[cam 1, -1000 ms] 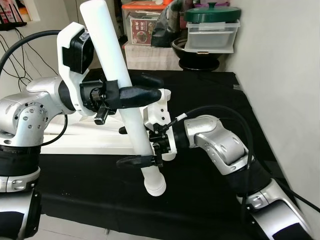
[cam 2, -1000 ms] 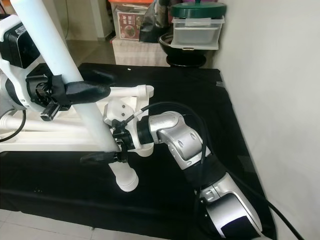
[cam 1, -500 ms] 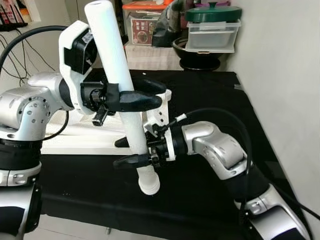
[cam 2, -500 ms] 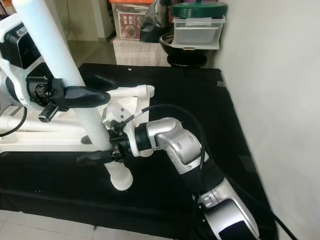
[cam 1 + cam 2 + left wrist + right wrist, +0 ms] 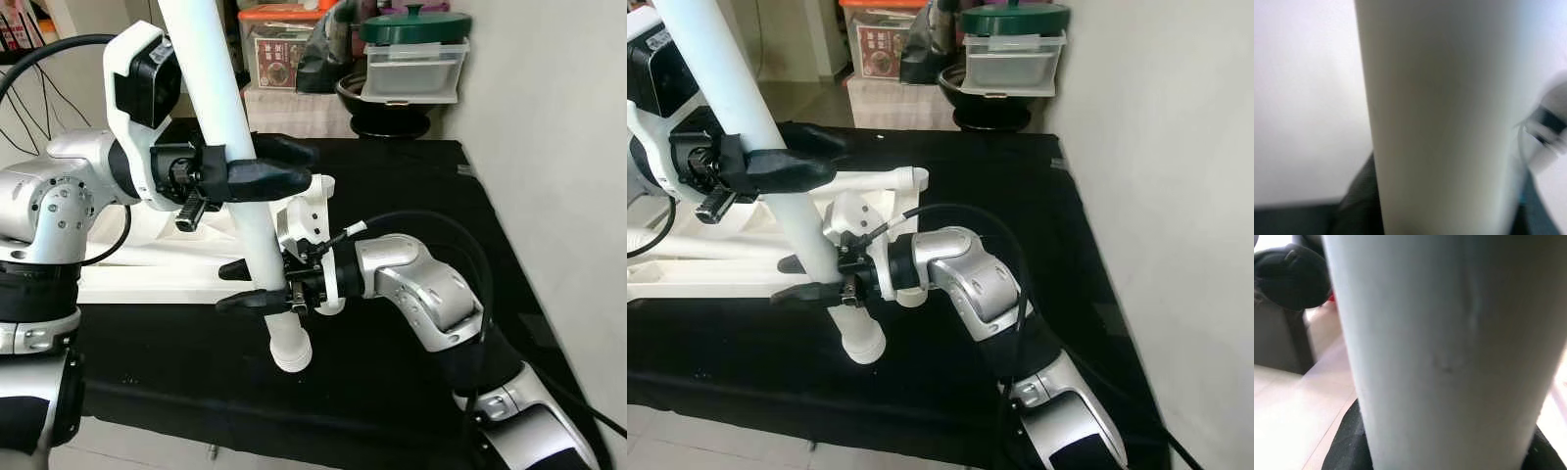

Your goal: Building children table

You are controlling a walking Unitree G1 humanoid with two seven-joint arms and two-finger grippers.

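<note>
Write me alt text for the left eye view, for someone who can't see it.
Both grippers hold a white table leg nearly upright over a black cloth: the left gripper clamps it higher up, the right gripper near its ribbed lower end. A white tabletop lies behind, with storage boxes beyond.

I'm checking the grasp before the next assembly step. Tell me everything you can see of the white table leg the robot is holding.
The white table leg is a long, smooth, round tube that looks like plastic, with a ribbed lower end. It is held almost upright, slightly tilted, above the black cloth. The left gripper clamps its middle and the right gripper clamps it near the lower end.
</note>
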